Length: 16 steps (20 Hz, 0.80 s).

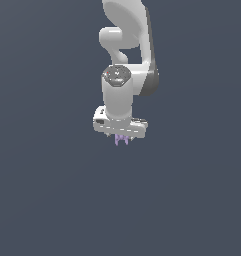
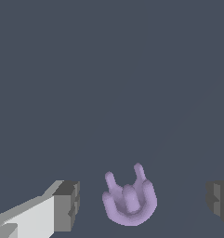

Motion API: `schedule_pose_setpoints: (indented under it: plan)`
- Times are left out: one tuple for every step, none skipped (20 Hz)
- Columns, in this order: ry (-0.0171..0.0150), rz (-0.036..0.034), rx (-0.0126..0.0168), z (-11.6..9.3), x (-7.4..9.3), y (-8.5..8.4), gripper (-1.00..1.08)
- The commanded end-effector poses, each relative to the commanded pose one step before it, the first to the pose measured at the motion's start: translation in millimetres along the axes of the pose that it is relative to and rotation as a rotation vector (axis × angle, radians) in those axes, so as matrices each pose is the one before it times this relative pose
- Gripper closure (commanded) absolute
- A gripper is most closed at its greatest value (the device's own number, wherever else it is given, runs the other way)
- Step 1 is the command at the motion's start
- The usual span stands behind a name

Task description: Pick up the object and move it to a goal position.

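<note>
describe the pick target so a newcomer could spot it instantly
Find the white robot arm and follow it down to its gripper. Between the open fingers sits the object, a tiny lavender lump with prong-like ends, the only coloured thing against the grey.

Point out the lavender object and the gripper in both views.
lavender object [image 2: 129, 201]: wrist view, on its rounded body below the prongs.
lavender object [image 1: 122, 139]: exterior view, on the prongs under the hand.
gripper [image 2: 141, 204]: wrist view, midway between its fingertips.
</note>
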<state>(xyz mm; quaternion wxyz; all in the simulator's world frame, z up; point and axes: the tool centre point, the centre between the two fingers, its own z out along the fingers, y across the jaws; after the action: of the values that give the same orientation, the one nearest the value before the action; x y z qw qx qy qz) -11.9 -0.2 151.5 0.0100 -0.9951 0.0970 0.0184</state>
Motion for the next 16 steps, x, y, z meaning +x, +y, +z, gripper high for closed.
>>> schedule_pose_setpoints:
  plan:
    - [0.00113,0.05788,-0.00024,3.31,-3.25,-0.46,-0.92]
    - [0.00056,0.02597,-0.00009,1.45,-1.46,-0.07,-0.92]
    - [0.00058,0.02645,-0.00009,1.46,-1.49,-0.02,-0.92]
    - [0.00060,0.02647,-0.00008,1.45,-1.50,0.04,-0.92]
    - [0.00062,0.02649,-0.00007,1.44,-1.50,0.09,-0.92]
    - [0.00063,0.02651,-0.00006,1.42,-1.50,0.15,-0.92]
    - [0.00065,0.02654,-0.00005,1.41,-1.50,0.21,-0.92]
    - [0.00066,0.02656,-0.00004,1.40,-1.49,0.27,-0.92]
    - [0.00068,0.02657,-0.00002,1.39,-1.49,0.32,-0.92]
    - [0.00069,0.02660,-0.00001,1.38,-1.48,0.38,-0.92]
    - [0.00071,0.02662,0.00000,1.36,-1.47,0.43,-0.92]
    - [0.00072,0.02664,0.00002,1.35,-1.46,0.49,-0.92]
    - [0.00074,0.02665,0.00003,1.34,-1.45,0.54,-0.92]
    - [0.00075,0.02668,0.00005,1.33,-1.43,0.60,-0.92]
    - [0.00077,0.02669,0.00006,1.32,-1.42,0.65,-0.92]
    - [0.00078,0.02672,0.00008,1.30,-1.39,0.71,-0.92]
